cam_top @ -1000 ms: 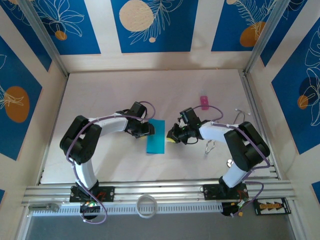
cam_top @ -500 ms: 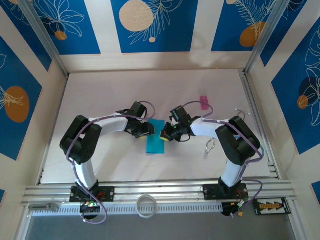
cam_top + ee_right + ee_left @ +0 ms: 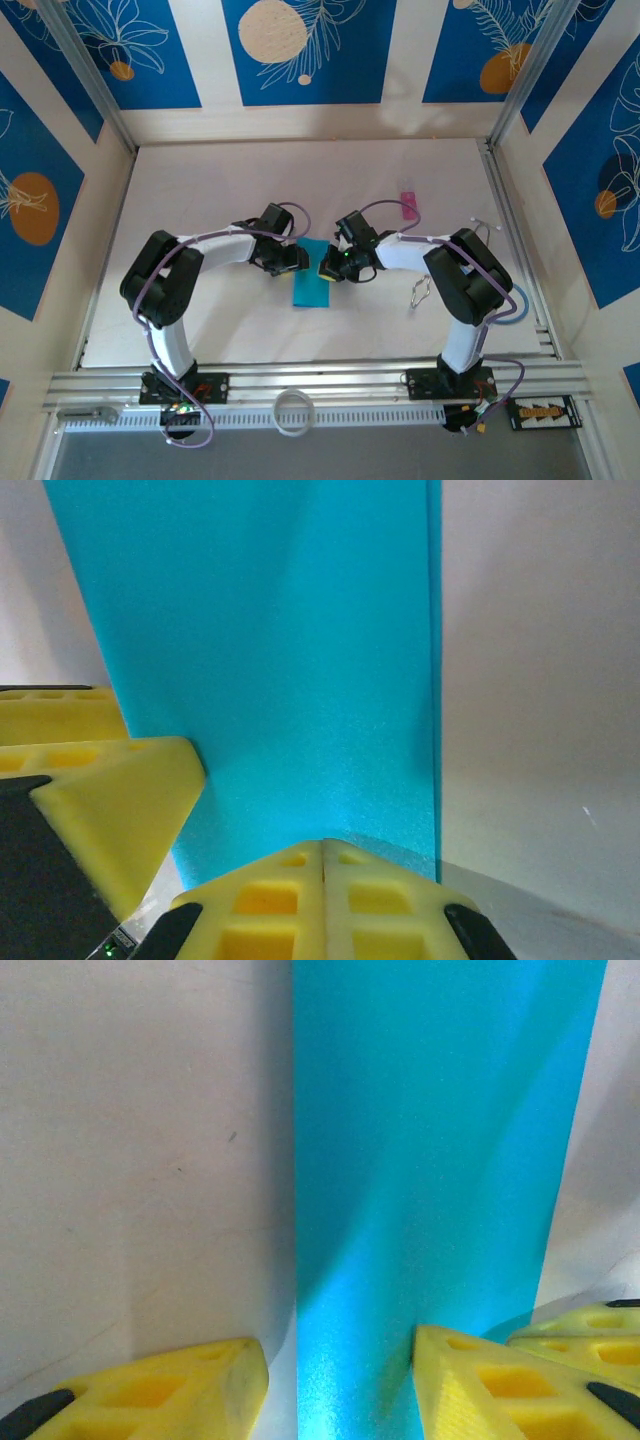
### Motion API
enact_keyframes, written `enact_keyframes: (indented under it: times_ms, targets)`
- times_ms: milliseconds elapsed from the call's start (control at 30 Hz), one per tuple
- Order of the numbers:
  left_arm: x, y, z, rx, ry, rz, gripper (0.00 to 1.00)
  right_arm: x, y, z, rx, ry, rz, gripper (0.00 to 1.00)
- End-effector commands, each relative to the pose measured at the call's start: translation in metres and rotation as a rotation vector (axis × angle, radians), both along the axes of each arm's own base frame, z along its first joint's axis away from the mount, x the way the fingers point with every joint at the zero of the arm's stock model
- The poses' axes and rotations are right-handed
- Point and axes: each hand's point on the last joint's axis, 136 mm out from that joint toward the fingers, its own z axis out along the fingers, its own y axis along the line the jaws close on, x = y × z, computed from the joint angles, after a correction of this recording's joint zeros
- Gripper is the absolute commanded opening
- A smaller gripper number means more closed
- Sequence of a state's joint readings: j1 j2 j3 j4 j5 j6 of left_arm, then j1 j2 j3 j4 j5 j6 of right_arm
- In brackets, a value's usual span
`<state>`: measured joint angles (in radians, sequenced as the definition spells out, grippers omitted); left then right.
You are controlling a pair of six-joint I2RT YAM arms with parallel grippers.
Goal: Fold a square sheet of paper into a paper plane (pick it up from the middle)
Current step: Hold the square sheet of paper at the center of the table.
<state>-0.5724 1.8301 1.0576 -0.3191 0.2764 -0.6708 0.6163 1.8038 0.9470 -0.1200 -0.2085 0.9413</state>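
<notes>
The square sheet of paper (image 3: 312, 280) lies flat on the table as a narrow cyan rectangle, not shaped as a paper plane. My left gripper (image 3: 293, 259) is at its upper left edge, open. In the left wrist view the left gripper (image 3: 340, 1365) straddles the sheet's (image 3: 440, 1140) left edge, one finger (image 3: 490, 1385) down on the paper and the other on bare table. My right gripper (image 3: 328, 268) meets the sheet's upper right edge. In the right wrist view the right gripper (image 3: 322, 848) is shut, tips together over the sheet's (image 3: 270, 650) near edge, with no paper seen between them.
A small pink object (image 3: 408, 205) lies behind the right arm. A metal clip (image 3: 420, 291) rests on the table to the right of the paper. A white ring (image 3: 292, 412) sits on the front rail. Patterned blue panels wall the table on three sides.
My right gripper has swung left from beside the paper onto its right edge, and its fingers have closed. The left gripper and the paper have stayed put.
</notes>
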Motion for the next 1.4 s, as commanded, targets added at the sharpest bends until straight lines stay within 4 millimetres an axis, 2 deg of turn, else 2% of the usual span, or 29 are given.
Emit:
enact_keyframes:
  times_ms: [0, 367, 500, 967, 1067, 1133, 1200, 1267, 1367]
  targets:
    - [-0.009, 0.011, -0.038, 0.071, 0.051, -0.011, 0.48, 0.001, 0.006, 0.002, 0.001, -0.019, 0.031, 0.00]
    - [-0.008, 0.006, -0.039, 0.053, 0.061, -0.014, 0.48, -0.002, 0.005, -0.013, -0.018, -0.001, 0.034, 0.00]
    - [-0.008, 0.006, -0.039, 0.061, 0.063, -0.024, 0.48, -0.005, -0.003, -0.015, -0.077, -0.003, 0.028, 0.00]
    - [-0.008, 0.005, -0.041, 0.045, 0.064, -0.005, 0.48, 0.007, 0.013, 0.022, 0.028, -0.086, 0.049, 0.00]
    - [-0.008, 0.006, -0.041, 0.048, 0.064, -0.006, 0.48, 0.011, -0.006, 0.023, -0.060, -0.114, -0.025, 0.02]
    - [-0.009, 0.007, -0.041, 0.054, 0.062, -0.010, 0.48, 0.014, -0.037, 0.025, -0.175, -0.134, -0.137, 0.03]
    - [-0.008, 0.009, -0.041, 0.064, 0.061, -0.011, 0.48, 0.015, -0.057, 0.033, -0.185, -0.150, -0.185, 0.04]
    - [-0.008, 0.009, -0.040, 0.066, 0.059, -0.013, 0.48, 0.016, -0.066, 0.039, -0.136, -0.145, -0.203, 0.05]
    - [-0.007, 0.008, -0.038, 0.061, 0.055, -0.013, 0.48, 0.017, -0.069, 0.046, -0.093, -0.163, -0.183, 0.05]
